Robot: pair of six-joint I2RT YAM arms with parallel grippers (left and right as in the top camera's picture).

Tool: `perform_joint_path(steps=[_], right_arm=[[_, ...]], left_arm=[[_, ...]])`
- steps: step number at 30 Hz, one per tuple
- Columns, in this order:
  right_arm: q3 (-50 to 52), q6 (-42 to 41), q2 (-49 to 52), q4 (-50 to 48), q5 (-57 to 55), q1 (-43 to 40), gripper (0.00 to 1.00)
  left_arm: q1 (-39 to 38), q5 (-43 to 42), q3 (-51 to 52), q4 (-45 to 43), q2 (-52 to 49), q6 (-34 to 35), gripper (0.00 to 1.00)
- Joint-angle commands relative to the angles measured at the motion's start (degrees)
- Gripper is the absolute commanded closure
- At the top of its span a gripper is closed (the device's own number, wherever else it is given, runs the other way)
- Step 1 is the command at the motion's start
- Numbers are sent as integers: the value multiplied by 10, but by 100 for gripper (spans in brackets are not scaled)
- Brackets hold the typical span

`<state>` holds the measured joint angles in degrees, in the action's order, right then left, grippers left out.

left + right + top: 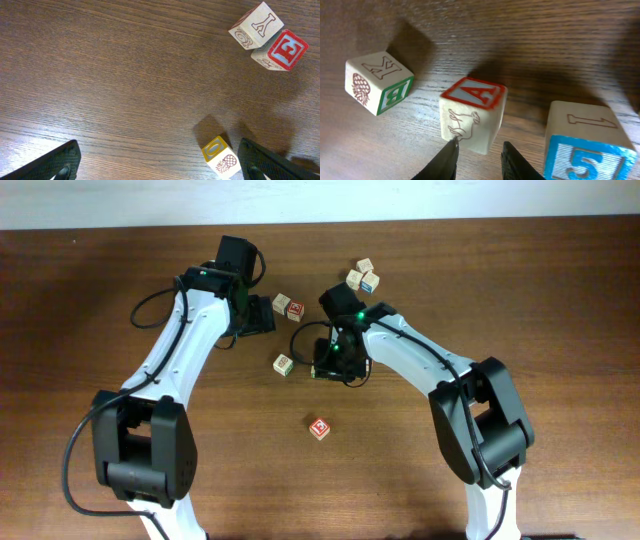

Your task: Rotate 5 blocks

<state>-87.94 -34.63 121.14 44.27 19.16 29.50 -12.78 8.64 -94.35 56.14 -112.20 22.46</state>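
- The right claw hangs low over the bench, its fingers close together and their tips at the foot of the red A block. We cannot tell whether they pinch the block or only meet it. We judge the claw is set there to turn that block.
- On either side, apart from it, stand the green B block and the blue 5 block. The blocks lie loose on the wood rather than in a row, which leaves each one room to be spun alone.
- The left claw is spread wide and grasps nothing. The yellow-framed block, likely another of the five, lies on the wood well below its raised fingers, so we read this claw as poised rather than working.
- Farther off, the Y block and the red E block sit touching, a pair we take to be outside the job.
- We cannot tell how many blocks are already turned.
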Motion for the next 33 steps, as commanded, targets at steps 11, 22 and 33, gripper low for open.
perform_joint_path(steps=[11, 22, 33], right_arm=[[-38, 57, 10, 27, 14, -23, 67], [-37, 24, 12, 48, -20, -23, 85], [-3, -25, 12, 25, -50, -19, 91]], left_arm=[[0, -59, 18, -12, -7, -3, 52], [-3, -64, 54, -123, -117, -54, 100], [-5, -118, 54, -122, -122, -55, 100]])
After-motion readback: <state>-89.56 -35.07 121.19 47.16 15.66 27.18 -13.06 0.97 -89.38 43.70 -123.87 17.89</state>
